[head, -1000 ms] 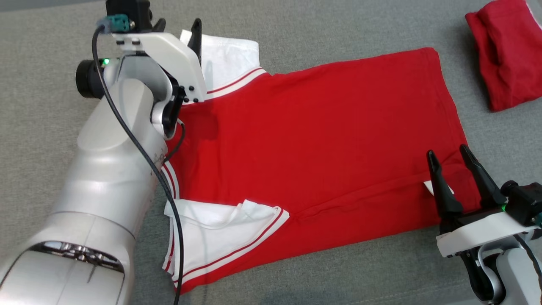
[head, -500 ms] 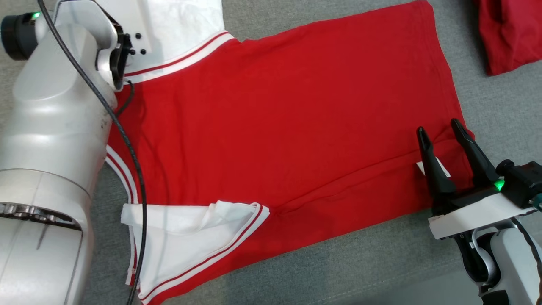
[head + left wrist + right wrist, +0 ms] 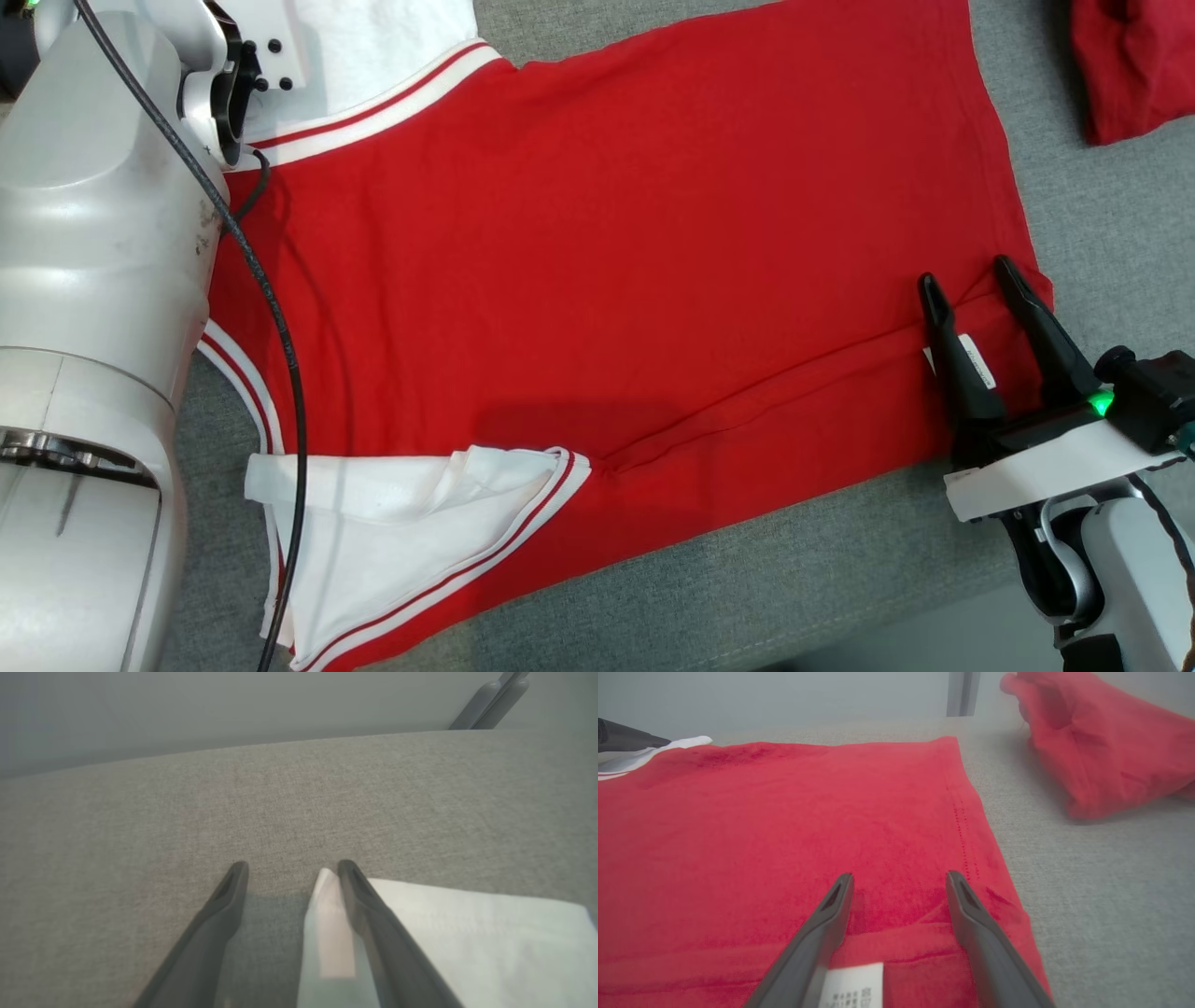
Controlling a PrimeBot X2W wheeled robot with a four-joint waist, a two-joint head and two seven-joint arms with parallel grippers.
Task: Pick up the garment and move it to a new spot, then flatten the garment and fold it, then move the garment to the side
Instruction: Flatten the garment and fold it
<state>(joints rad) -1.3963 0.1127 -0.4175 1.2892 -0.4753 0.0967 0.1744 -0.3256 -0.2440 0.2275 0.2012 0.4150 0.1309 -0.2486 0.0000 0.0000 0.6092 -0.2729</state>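
Spreading across the grey fabric surface (image 3: 1102, 233), the garment (image 3: 607, 261) lies flat: a red shirt with white, stripe-trimmed sleeves, hem toward your right side. The near sleeve is rumpled and partly folded. Your left arm (image 3: 84, 280) overhangs the shirt's neck end. A second red cloth (image 3: 1130, 65) sits bunched at the far right, apart from the shirt. Your right gripper (image 3: 966, 275) stands with jaws wide and grips nothing, its fingers low over the near hem corner. Your left gripper (image 3: 293, 864) is likewise spread wide, with a fold of the far white sleeve between its fingers, unclamped. A white label (image 3: 852, 982) shows beside the right gripper's inner finger.
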